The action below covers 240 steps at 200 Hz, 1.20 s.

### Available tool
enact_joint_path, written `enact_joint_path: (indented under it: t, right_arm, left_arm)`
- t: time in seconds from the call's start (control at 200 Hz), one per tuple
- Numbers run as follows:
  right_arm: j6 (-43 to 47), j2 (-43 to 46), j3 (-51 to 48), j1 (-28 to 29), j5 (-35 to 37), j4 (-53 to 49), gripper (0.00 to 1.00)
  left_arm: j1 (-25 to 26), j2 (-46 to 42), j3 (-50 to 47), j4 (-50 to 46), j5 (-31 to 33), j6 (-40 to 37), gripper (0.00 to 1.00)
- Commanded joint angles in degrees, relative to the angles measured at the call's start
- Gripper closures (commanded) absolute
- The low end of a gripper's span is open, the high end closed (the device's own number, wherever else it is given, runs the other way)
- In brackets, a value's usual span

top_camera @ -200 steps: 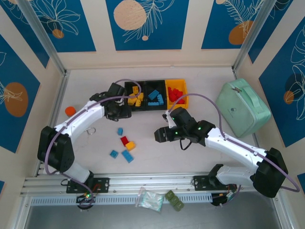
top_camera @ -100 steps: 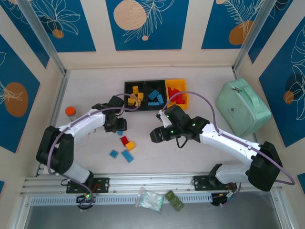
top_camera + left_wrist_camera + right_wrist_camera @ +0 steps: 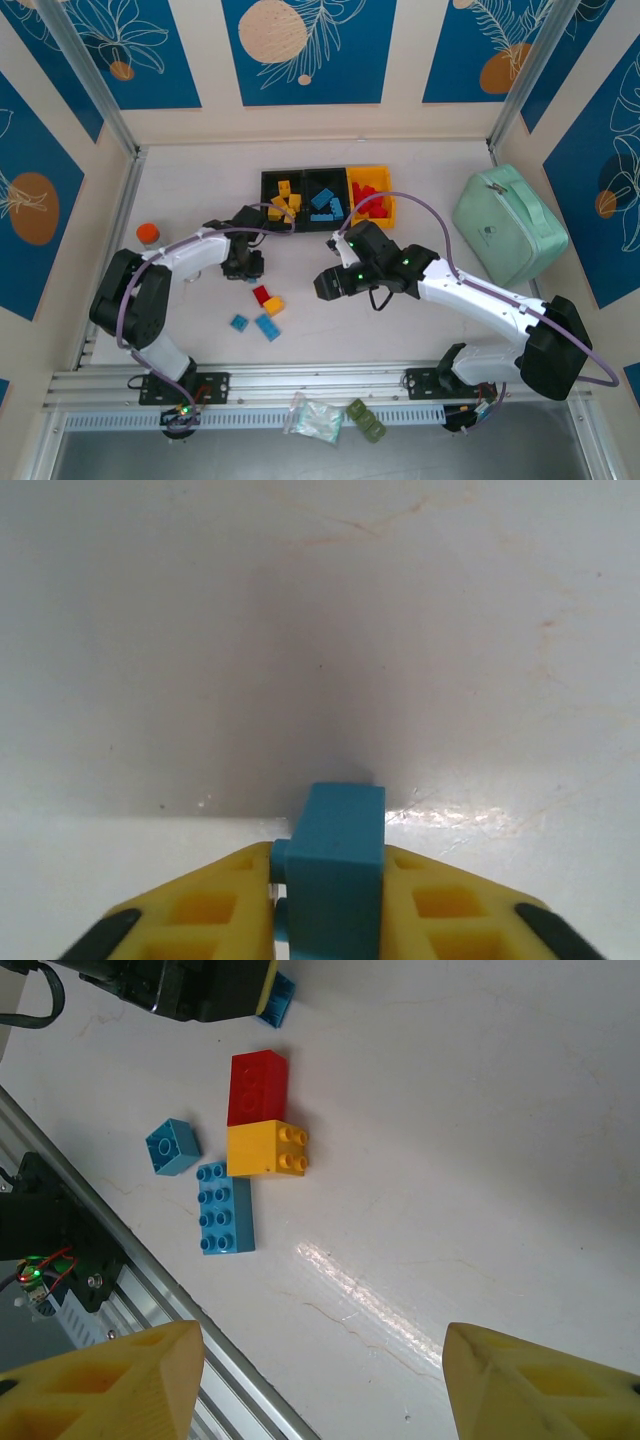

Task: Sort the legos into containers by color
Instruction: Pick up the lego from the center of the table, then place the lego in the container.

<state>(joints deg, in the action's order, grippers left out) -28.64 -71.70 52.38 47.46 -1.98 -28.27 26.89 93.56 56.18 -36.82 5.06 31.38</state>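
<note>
- Left pincer (image 3: 330, 885) — clamped shut on a small blue lego (image 3: 336, 840), low at the tabletop (image 3: 320, 630). The blue-stocked middle bin (image 3: 320, 224) lies near 2 o'clock, closer to the other arm.
- Right pincer (image 3: 320, 1380) — half open, empty, with the loose legos (image 3: 258, 1088) at 8 o'clock.
- A second ago the left pincer hung open beside the bins.

The scene is lit brightly and evenly from above, and only soft, faint shadows are cast on the glossy white tabletop (image 3: 320, 330). Streaks of glare are seen on it in both wrist views. A broad grey shadow is thrown behind the small blue plastic brick (image 3: 335, 865). The right gripper's (image 3: 320, 1345) yellow fingertips (image 3: 100, 1380) are rendered blurred.
</note>
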Motion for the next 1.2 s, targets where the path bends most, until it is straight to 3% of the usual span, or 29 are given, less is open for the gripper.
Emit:
enact_joint_path:
  t: [0.0, 0.56, 1.196]
  right_arm:
    - [-0.50, 0.87, -0.87, 0.29, -0.50, 0.19, 0.36]
    - [-2.11, 10.96, -6.00, -6.35, 1.36, -1.92, 0.36]
    - [-4.24, 20.04, -12.25, -11.07, 0.93, -2.67, 0.36]
  left_arm:
    - [0.35, -0.11, 0.10, -0.84, 0.78, -0.26, 0.83]
    - [4.87, 2.25, 16.18, -6.44, -0.58, -0.35, 0.86]
    - [8.48, 23.99, 50.61, -11.16, -0.99, -0.27, 0.86]
